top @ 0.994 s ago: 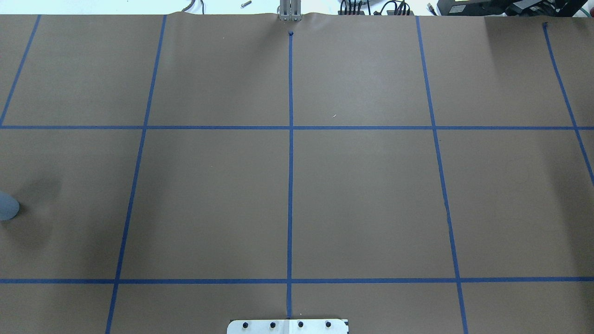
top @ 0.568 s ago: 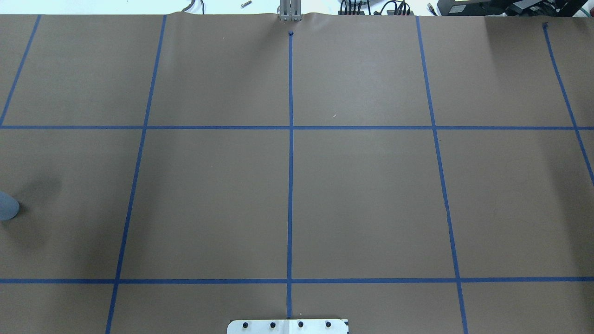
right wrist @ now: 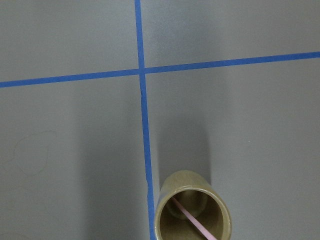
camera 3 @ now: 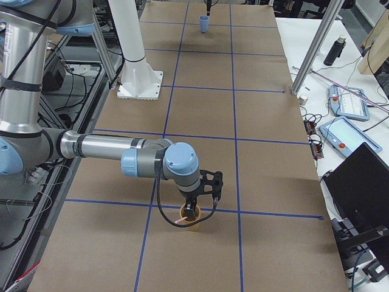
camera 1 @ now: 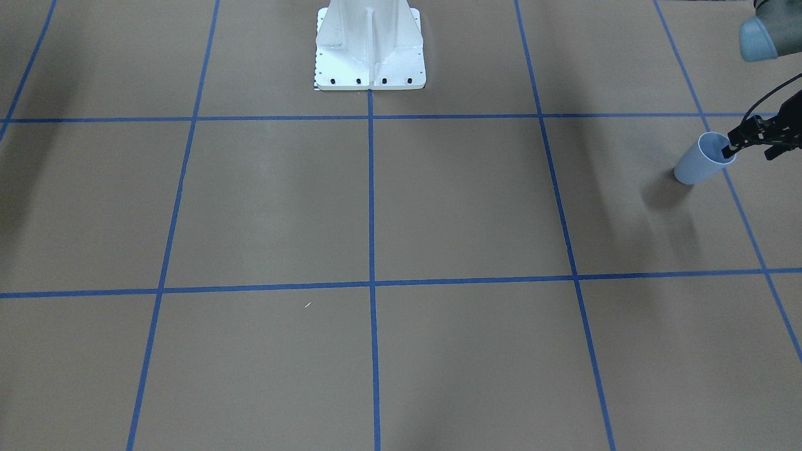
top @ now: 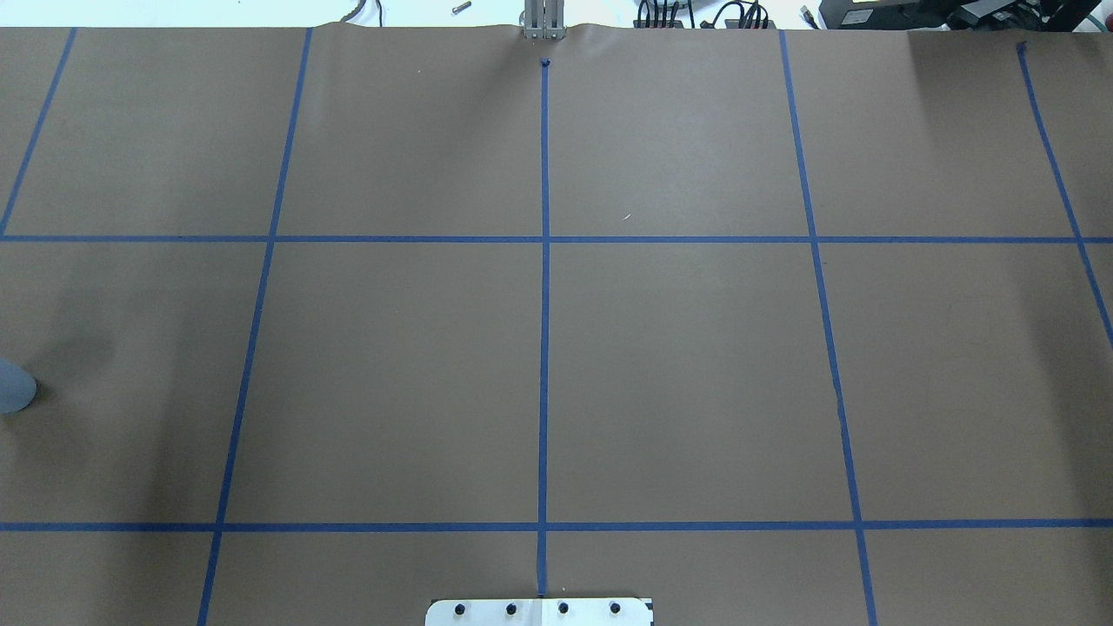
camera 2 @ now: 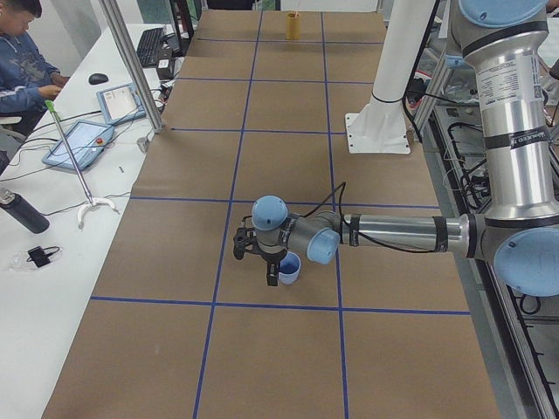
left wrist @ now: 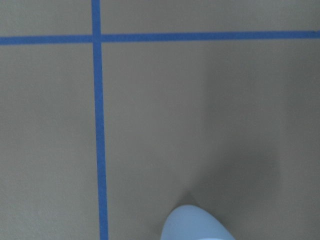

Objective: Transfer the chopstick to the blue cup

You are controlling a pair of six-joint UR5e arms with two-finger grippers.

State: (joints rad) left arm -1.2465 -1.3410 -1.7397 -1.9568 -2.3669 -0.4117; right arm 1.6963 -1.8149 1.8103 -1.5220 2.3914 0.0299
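The blue cup (camera 1: 697, 164) stands upright at the table's far left end; it also shows in the overhead view (top: 12, 386), the exterior left view (camera 2: 289, 267) and the left wrist view (left wrist: 197, 225). My left gripper (camera 1: 749, 152) hangs at its rim with jaws that look apart and empty, one fingertip (camera 1: 727, 151) at the rim. The pink chopstick (right wrist: 193, 220) leans inside a tan cup (right wrist: 165, 212) at the right end. My right gripper (camera 3: 194, 210) hovers just above that cup (camera 3: 193, 224); it is open.
The white robot base (camera 1: 369, 50) stands at the table's near-middle edge. Blue tape lines (top: 544, 348) divide the brown table into squares. An operator (camera 2: 22, 61), tablets and a bottle sit on the side bench.
In the overhead view the arm's shadow beside the blue cup has shrunk and faded toward the left edge. The cup has not moved.
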